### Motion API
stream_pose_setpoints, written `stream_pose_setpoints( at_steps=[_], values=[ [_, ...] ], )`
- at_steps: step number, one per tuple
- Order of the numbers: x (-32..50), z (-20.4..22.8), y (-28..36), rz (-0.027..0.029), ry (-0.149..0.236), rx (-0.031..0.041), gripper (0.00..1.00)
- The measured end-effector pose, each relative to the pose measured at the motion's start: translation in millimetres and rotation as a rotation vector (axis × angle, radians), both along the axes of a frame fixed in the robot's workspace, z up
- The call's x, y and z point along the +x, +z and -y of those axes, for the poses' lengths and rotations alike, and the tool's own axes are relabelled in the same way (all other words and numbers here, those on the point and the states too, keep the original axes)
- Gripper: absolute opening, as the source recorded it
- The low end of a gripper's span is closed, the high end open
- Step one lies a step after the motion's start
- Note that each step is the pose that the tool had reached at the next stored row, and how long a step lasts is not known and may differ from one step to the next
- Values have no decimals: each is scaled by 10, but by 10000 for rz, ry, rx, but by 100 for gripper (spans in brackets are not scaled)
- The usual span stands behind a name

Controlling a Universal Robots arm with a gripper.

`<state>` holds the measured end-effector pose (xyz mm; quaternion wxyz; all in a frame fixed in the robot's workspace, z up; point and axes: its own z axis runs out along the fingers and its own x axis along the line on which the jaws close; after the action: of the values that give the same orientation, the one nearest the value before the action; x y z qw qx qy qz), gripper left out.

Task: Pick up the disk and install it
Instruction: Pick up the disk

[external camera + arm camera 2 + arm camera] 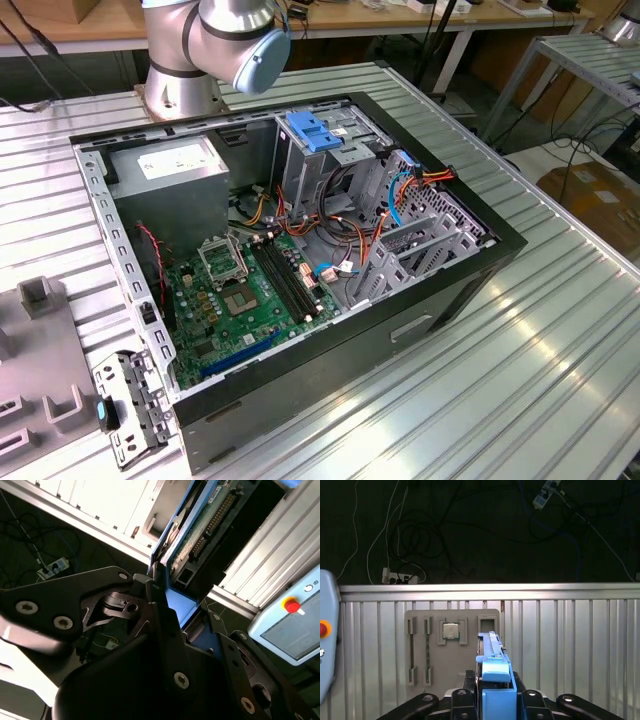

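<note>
1. In the first wrist view I see a grey fixture plate (449, 666) lying on the ribbed tabletop (570, 640), with a chip (451, 630) seated in it.
2. Just right of the chip, the disk (492, 680) stands on edge, blue rail uppermost.
3. The jaws are closed on the disk, one finger against each flat side.

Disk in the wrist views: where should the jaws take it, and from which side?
Across its two broad flat faces, near one short end, coming in edge-on. The disk is a thin slab, so those faces give the jaws wide parallel surfaces, leaving the far end free. The jaws hold it this way now, blue side rail between them.
</note>
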<state>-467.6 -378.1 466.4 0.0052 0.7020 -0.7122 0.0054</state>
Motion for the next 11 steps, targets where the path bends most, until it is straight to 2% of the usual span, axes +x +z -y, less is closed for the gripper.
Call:
stream_pose_setpoints(
  at_steps=[11],
  values=[
    [0, 0, 126, -1, 1, 0, 37]
  ],
)
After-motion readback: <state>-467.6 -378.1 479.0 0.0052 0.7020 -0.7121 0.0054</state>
